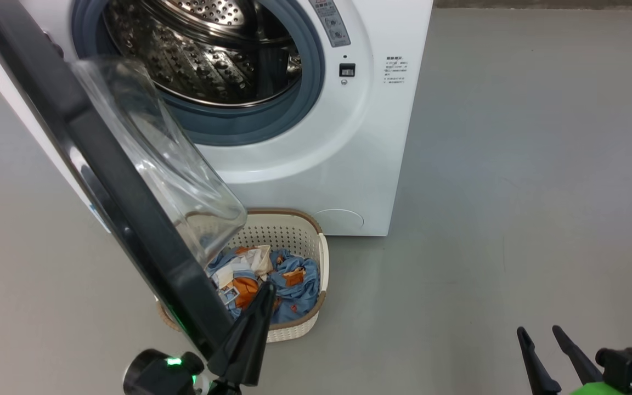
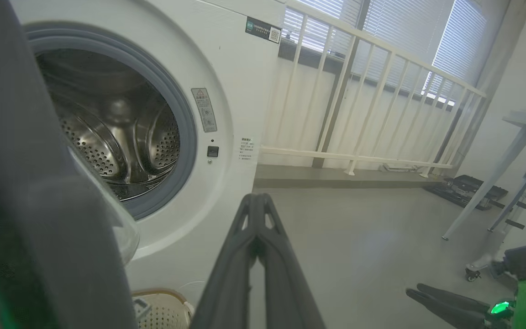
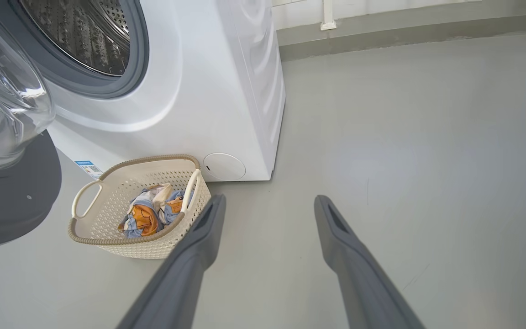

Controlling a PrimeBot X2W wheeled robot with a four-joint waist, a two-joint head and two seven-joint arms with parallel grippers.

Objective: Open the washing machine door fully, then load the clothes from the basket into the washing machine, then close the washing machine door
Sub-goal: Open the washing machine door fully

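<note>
Door (image 1: 129, 219) hides basket (image 1: 324, 258) corner (clothes (image 1: 294, 285) partly covered); left pincer (image 1: 265, 296) tips together, right pincer (image 1: 539, 330) wide.

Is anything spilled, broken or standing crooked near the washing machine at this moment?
Nothing stands out. The basket stands upright on the floor in front of the washing machine, and the clothes all lie inside it. The washing machine door is open and looks whole.

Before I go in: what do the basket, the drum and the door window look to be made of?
Basket: likely moulded plastic, matte cream, perforated walls, brown woven-look rim. Drum: apparently polished steel, shiny and punched with holes. Door window: clear, glossy, bulging; glass or hard plastic, cannot tell.
</note>
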